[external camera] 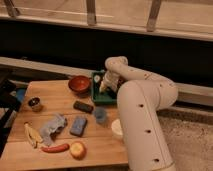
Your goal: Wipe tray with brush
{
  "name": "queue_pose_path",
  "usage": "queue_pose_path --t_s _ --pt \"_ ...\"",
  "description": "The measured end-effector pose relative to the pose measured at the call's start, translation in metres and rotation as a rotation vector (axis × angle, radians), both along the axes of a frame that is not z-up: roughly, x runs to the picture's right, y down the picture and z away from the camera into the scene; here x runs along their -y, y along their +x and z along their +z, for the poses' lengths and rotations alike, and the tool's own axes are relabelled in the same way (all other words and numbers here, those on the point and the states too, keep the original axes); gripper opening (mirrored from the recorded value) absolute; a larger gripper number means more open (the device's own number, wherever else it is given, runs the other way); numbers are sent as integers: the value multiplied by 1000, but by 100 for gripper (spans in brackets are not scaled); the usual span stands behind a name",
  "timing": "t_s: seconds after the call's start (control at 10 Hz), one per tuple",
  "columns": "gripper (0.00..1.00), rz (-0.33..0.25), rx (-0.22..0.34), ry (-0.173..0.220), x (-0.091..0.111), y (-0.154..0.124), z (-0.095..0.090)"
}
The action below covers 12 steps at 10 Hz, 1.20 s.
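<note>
The green tray (pixel 96 97) sits at the table's far right edge, right of the red-brown bowl (pixel 80 83). My gripper (pixel 106 85) hangs low over the tray's middle, with the white arm curving down to it from the right. A small pale round shape (pixel 97 78) shows at the tray's far left corner, just left of the gripper; it looks like the brush head. The brush's dark handle is not visible. The arm hides the tray's right part.
On the wooden table (pixel 50 100): a flat black bar (pixel 83 106), blue sponge (pixel 78 126), grey-blue cloth (pixel 53 126), small blue cup (pixel 100 115), white cup (pixel 117 128), banana (pixel 32 135), red pepper (pixel 55 148), round fruit (pixel 77 149), small metal bowl (pixel 34 103). A dark wall stands behind.
</note>
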State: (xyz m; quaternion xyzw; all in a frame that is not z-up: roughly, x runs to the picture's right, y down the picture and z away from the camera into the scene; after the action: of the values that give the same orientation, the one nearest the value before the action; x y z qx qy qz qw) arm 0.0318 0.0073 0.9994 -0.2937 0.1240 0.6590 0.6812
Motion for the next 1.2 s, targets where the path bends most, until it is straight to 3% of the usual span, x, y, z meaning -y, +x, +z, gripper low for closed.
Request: queue_pose_path --t_s 0.7,1.2 --pt "1 -2 -3 -14 -1 6 -4" --pt "0 13 8 -9 -6 6 3"
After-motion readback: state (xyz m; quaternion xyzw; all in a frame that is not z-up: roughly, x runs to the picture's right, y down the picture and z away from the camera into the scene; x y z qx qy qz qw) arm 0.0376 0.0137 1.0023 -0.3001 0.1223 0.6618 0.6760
